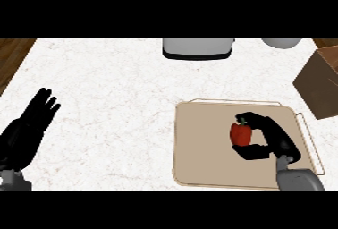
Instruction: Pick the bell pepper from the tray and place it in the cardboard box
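Note:
A red bell pepper [240,133] with a green stem lies on the beige tray [201,147] at the right of the counter. My right hand [277,138] is on the tray just right of the pepper, its fingers and thumb curled round it from the right side. The brown cardboard box [321,82] stands at the right edge, beyond the tray, only partly in view. My left hand [30,123] rests open at the left edge, fingers up.
A grey and white appliance [198,48] stands at the back centre of the white marble counter [105,89]. A pale rounded object [282,43] shows at the back right. Dark wood [13,53] borders the counter's left side.

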